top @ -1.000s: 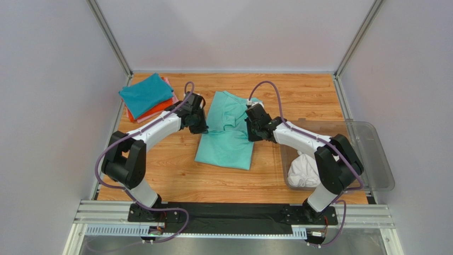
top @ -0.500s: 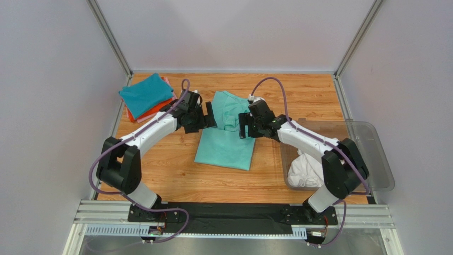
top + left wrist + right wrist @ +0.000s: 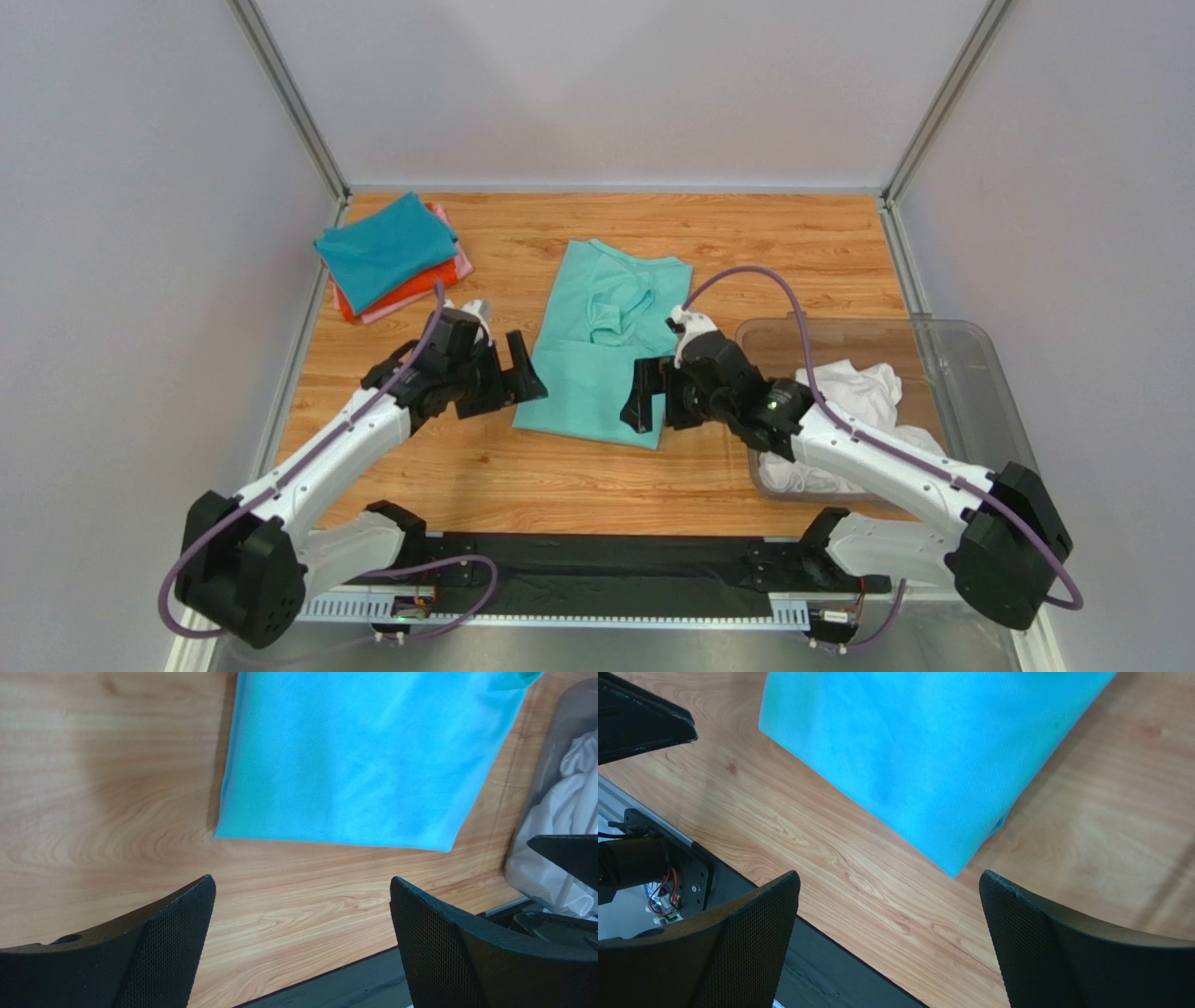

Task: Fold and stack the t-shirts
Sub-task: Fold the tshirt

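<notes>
Your green shirt (image 3: 601, 343) lies flat in the middle of the table (image 3: 786, 238), sleeves seemingly tucked in and collar pointing away from the arms. Both claws are spread wide and hold nothing. The left claw (image 3: 505, 381) hangs just beside the near left corner of the hem, the right claw (image 3: 659, 399) just beside the near right corner.

The likely step is folding the hem up to the collar. Come down on both corners evenly, pinch every layer, lift together, and keep the cloth taut so it doesn't skew.

The folded stack (image 3: 386, 252) sits at the far left. A white shirt (image 3: 842, 385) is in the bin (image 3: 982, 420).
</notes>
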